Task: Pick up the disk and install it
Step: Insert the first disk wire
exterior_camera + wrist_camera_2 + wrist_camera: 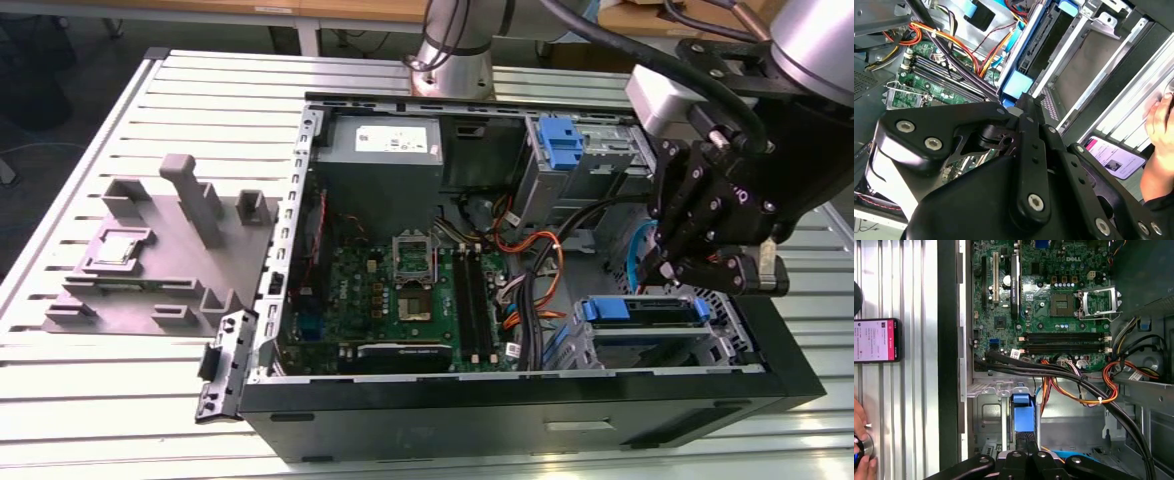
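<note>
The disk [641, 310] sits in the drive cage at the near corner of the open computer case, on the exterior view's right, with its bright blue bracket facing up. In the first wrist view the disk's blue end [1022, 412] shows edge-on in the cage slot. The same blue end [1016, 85] appears in the second wrist view. My gripper [683, 272] hangs directly over it, fingers shut together. Their tips [1024, 442] are clear of the blue bracket's end.
The case [534, 400] lies open on a slatted metal table [80, 400], motherboard [400, 280] and orange and black cables [1079, 385] exposed. Another blue bracket [561, 140] sits in the far cage. A grey fixture [147, 250] stands at the exterior view's left. A phone [876, 340] and a person's hand [860, 440] lie beside the case.
</note>
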`<control>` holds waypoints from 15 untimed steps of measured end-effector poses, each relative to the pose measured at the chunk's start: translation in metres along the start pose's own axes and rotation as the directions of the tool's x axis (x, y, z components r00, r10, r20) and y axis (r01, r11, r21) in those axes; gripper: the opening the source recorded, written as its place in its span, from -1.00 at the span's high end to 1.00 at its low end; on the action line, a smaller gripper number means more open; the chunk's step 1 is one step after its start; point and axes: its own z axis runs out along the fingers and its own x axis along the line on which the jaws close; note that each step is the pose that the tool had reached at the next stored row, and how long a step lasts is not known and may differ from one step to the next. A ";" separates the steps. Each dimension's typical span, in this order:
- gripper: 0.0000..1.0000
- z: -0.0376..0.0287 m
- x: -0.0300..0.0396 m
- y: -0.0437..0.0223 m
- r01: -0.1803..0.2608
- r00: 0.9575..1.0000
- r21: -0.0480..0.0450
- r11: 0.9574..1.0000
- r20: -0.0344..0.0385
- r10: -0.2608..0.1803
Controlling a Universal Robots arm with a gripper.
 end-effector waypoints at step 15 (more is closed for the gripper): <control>0.80 -0.0067 0.0000 0.0001 0.127 0.992 -0.001 0.992 -0.002 -0.127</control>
